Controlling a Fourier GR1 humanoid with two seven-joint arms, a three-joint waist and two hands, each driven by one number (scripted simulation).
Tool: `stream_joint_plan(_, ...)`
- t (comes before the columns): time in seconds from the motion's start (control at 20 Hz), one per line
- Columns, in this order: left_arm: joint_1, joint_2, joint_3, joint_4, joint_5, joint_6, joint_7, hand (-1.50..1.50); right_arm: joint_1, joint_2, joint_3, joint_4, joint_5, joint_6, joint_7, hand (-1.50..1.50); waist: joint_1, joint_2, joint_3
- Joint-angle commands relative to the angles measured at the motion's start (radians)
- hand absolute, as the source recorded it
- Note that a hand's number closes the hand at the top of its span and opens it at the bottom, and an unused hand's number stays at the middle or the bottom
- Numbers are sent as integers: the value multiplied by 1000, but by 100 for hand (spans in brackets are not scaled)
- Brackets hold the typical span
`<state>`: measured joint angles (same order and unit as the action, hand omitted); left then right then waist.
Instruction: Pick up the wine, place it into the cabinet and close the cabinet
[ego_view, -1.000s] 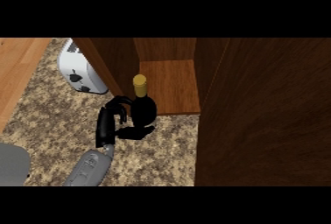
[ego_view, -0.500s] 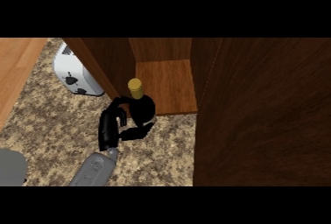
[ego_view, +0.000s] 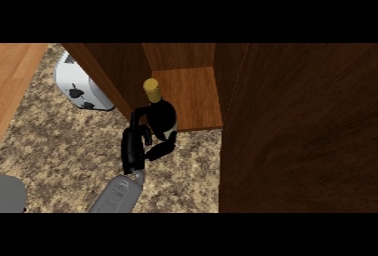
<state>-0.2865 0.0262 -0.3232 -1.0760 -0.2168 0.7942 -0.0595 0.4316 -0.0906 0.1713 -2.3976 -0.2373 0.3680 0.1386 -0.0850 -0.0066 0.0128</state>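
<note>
1. Fingers (ego_view: 135, 131) of the one black hand (ego_view: 138, 150) in view were curled round the wine bottle (ego_view: 159, 117), thumb on the side away from the cabinet wall; which arm it belonged to could not be told for sure, though it reads as the left.
2. Against half a second earlier, hand and bottle sat closer to the cabinet (ego_view: 295, 125): the bottle's base had reached the front edge of the cabinet floor (ego_view: 193, 95).
3. Bottle's gold cap (ego_view: 151, 84) now mostly overlapped the cabinet's left wall, tilted slightly to the left.
4. Grey forearm (ego_view: 117, 194) ran from the hand away from the cabinet, down to the lower edge; it stood more upright than before.
5. Cabinet open; inside, only the bare wooden floor showed, the bottle at its front edge and not fully in.
6. Cabinet door (ego_view: 103, 70) stood open just beside the bottle.
7. White toaster (ego_view: 80, 85) sat on the speckled counter (ego_view: 59, 145) right beside the cabinet's left wall.
8. A grey shape (ego_view: 11, 192) showed at the lower left edge, well apart from the cabinet; could not tell what it was.
</note>
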Motion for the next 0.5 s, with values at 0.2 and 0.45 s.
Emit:
stream_joint_plan(0.2,-275,-26,86,192,97,-88,80,150,22,5,0,-68,-77,-14,39,-150,-28,30,-16)
stream_joint_plan(0.45,-428,-3,63,346,50,-54,57,150,-3,-15,-27,-64,-97,1,44,-150,-21,33,-15)
